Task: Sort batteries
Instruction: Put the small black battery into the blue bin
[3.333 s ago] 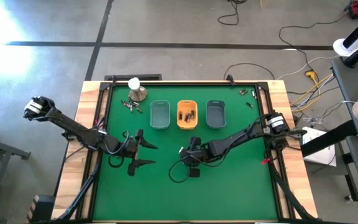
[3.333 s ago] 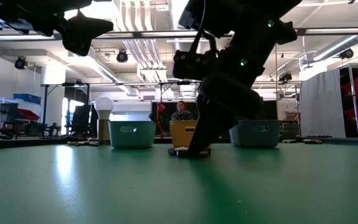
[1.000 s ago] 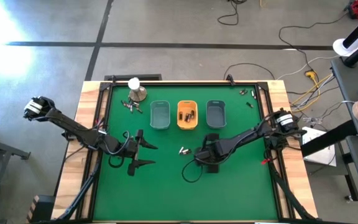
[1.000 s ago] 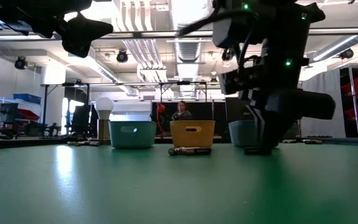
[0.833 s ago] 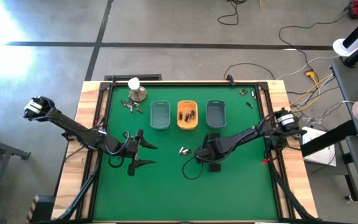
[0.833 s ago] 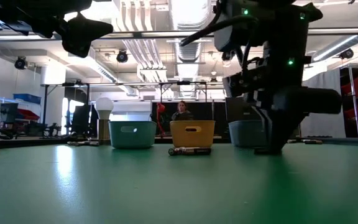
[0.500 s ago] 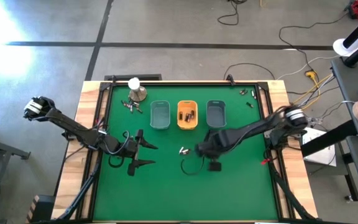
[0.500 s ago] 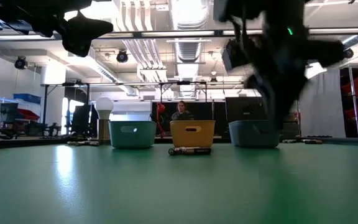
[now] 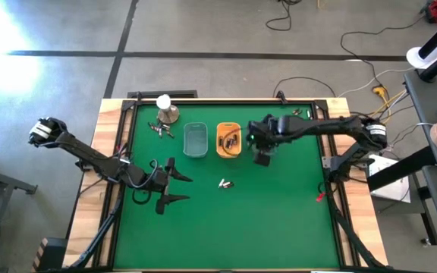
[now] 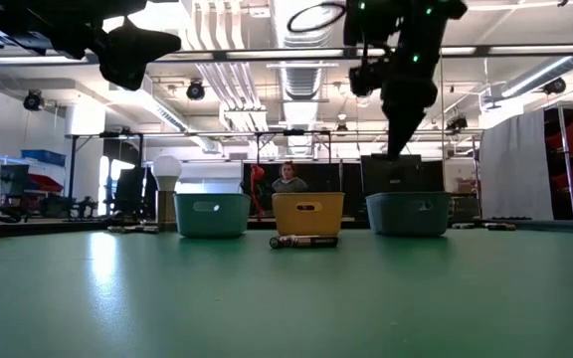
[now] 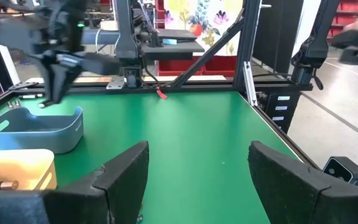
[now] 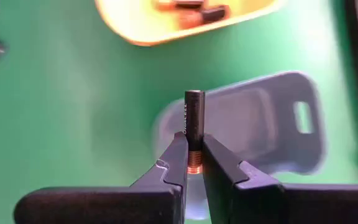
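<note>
My right gripper (image 9: 262, 145) hangs high over the right grey-blue tray (image 9: 265, 129) and is shut on a dark battery (image 12: 194, 115) with a coppery end. In the low view it points down (image 10: 397, 147) above that tray (image 10: 407, 212). The orange tray (image 9: 228, 139) holds several batteries. Loose batteries (image 9: 224, 183) lie on the green mat at mid-table and also show in the low view (image 10: 304, 240). More batteries (image 9: 158, 129) lie beside the metal dome (image 9: 167, 112). My left gripper (image 9: 182, 189) is open and empty at the table's left. My right gripper pinches the battery's coppery end (image 12: 194, 164) between its two fingers. The battery lies along the fingers and its dark end (image 12: 194, 99) sticks out past the fingertips. The fingers point down from above. The battery is lifted clear, above the right tray.
A teal tray (image 9: 195, 139) stands left of the orange one; the three trays stand in a row toward the far edge. A few batteries (image 9: 302, 114) lie at the far right corner. A person (image 10: 289, 177) sits beyond the table.
My right gripper has gone up and toward the table's far edge, from the mat at mid-table to above the right tray, carrying the battery lifted clear. The loose batteries at mid-table have stayed where they were.
</note>
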`<action>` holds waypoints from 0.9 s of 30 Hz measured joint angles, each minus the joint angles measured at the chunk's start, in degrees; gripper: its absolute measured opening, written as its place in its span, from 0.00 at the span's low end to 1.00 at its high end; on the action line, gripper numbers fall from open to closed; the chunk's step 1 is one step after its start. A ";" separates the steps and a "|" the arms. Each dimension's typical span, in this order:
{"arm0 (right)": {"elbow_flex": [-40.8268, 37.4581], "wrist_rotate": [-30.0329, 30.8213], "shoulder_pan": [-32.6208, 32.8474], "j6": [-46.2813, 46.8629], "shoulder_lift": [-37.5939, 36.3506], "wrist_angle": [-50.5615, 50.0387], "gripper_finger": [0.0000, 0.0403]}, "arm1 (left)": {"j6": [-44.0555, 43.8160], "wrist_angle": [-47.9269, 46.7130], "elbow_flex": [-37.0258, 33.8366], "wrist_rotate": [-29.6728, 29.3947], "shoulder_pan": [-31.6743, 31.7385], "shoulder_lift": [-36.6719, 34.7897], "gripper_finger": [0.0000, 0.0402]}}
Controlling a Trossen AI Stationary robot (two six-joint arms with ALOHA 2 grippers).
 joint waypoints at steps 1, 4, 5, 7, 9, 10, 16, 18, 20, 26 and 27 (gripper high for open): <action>-0.06 -0.04 -1.56 -1.71 0.54 -0.07 0.06 | -0.01 0.00 0.00 0.00 0.00 -0.02 0.63; -0.35 -0.47 -5.49 -5.69 3.58 -0.06 0.06 | -0.19 -0.50 0.15 0.02 0.00 -0.02 0.63; -0.42 -0.46 -6.57 -6.57 4.69 -0.03 0.06 | -0.24 -0.64 0.23 0.02 0.01 -0.02 0.63; -0.58 -1.41 -8.69 -8.65 7.08 0.07 0.06 | -0.25 -0.67 0.35 0.02 -0.01 -0.02 0.63; -0.78 -1.95 -10.51 -9.88 10.02 0.14 0.06 | -0.25 -0.76 0.35 0.02 -0.01 -0.02 0.63; -0.88 -1.95 -11.40 -10.23 11.60 0.18 0.06 | -0.25 -1.02 0.35 0.02 0.00 -0.02 0.63; -0.77 -2.12 -13.99 -11.42 18.20 0.18 0.06 | -0.25 -1.19 0.35 0.03 0.00 -0.02 0.63; -0.68 -2.11 -14.12 -11.67 18.85 0.20 0.07 | -0.25 -1.62 0.35 0.04 0.00 -0.04 0.63; -0.63 -2.18 -14.13 -11.59 19.14 0.18 0.09 | -0.25 -2.20 0.35 0.04 0.01 -0.04 0.63; -1.05 -1.24 -14.10 -9.34 15.78 -0.77 0.26 | -0.04 -2.63 0.35 0.04 0.01 -0.07 0.63; -1.05 -1.25 -13.99 -8.85 14.63 -0.80 0.29 | -0.04 -2.63 0.35 0.04 -0.01 -0.07 0.63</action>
